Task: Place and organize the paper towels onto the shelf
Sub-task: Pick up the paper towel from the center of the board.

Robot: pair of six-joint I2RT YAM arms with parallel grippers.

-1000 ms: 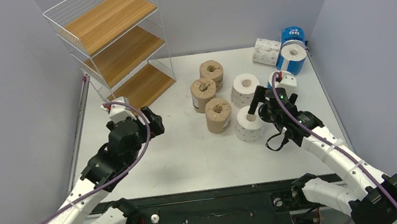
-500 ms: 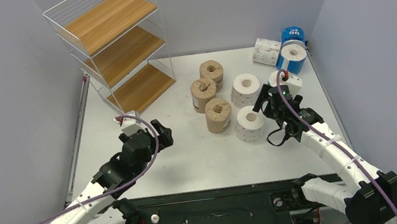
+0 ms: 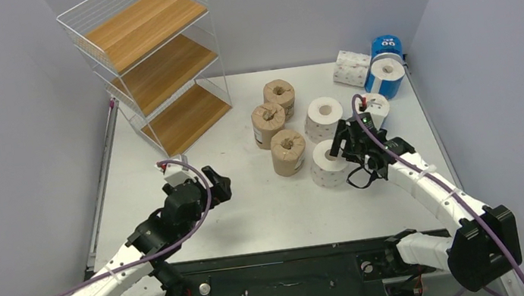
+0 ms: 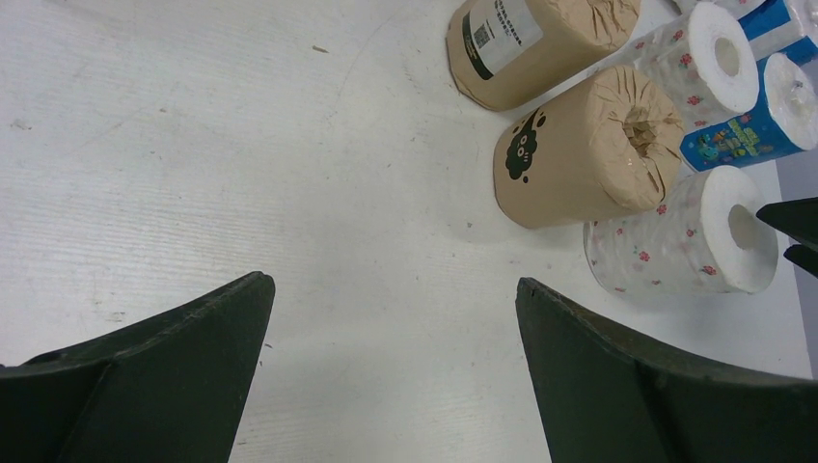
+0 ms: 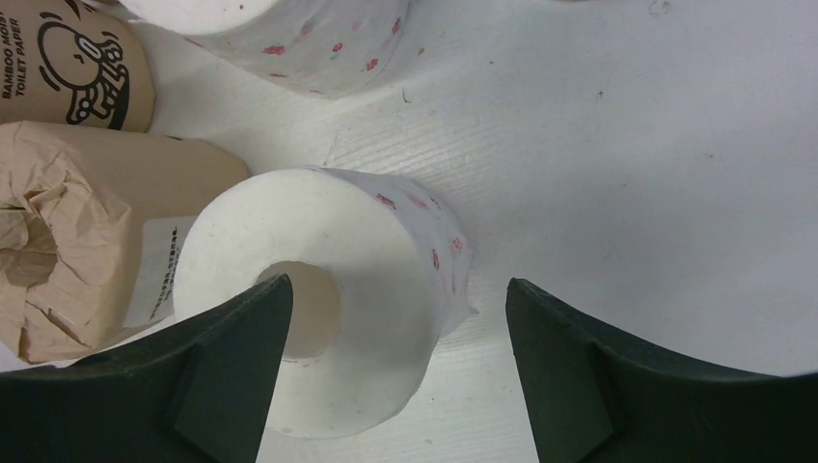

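Note:
The shelf [image 3: 148, 63], white wire with three wooden boards, stands empty at the far left. Three brown-wrapped rolls [image 3: 288, 152] sit mid-table. White flower-print rolls [image 3: 324, 117] stand beside them. My right gripper [image 3: 337, 147] is open over the nearest white roll [image 3: 325, 172]. In the right wrist view one finger [image 5: 231, 357] hangs over the core hole of this roll [image 5: 386, 251], and the other finger is outside its wall. My left gripper [image 3: 222, 188] is open and empty above bare table, left of the rolls. In its wrist view [image 4: 393, 280] it faces bare table.
A blue-wrapped roll [image 3: 386, 70] and another blue one [image 3: 385, 46] stand at the far right, next to a white pack [image 3: 352, 67]. One more blue-wrapped roll [image 3: 375, 108] sits just behind my right wrist. Grey walls close in the table on both sides.
My left arm has pulled back from the shelf's foot towards the near middle of the table. My right gripper has shifted down over the nearest white roll.

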